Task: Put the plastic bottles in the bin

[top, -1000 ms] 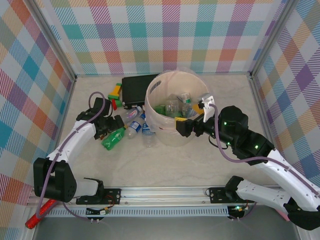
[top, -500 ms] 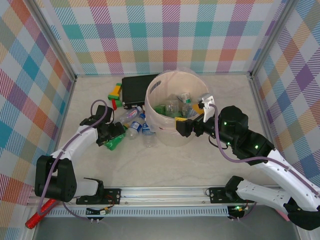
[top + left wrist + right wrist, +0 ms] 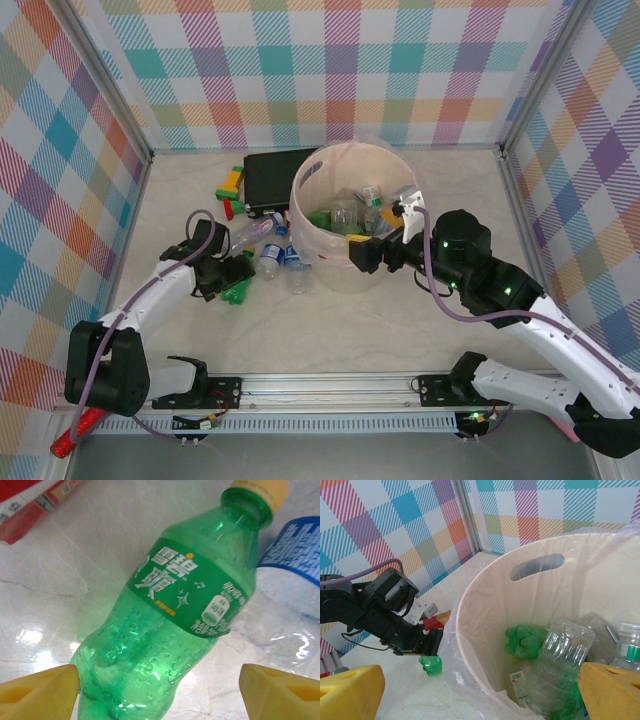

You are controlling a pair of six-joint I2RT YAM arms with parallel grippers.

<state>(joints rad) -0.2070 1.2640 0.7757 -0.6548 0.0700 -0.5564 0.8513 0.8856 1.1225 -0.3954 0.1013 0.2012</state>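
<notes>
The green bottle (image 3: 185, 615), one of the plastic bottles left on the surface, lies on its side straight ahead of the left claw (image 3: 160, 700). Its base sits between the spread fingers (image 3: 35, 695) and its cap points away, slightly right. Its long axis runs along the claw's reach, so the jaws would close across its width. They stand wide, pinching nothing yet. The right claw (image 3: 480, 695), fully wide and empty, hangs at the near rim of the bin (image 3: 490, 605), off to the left claw's right.
</notes>
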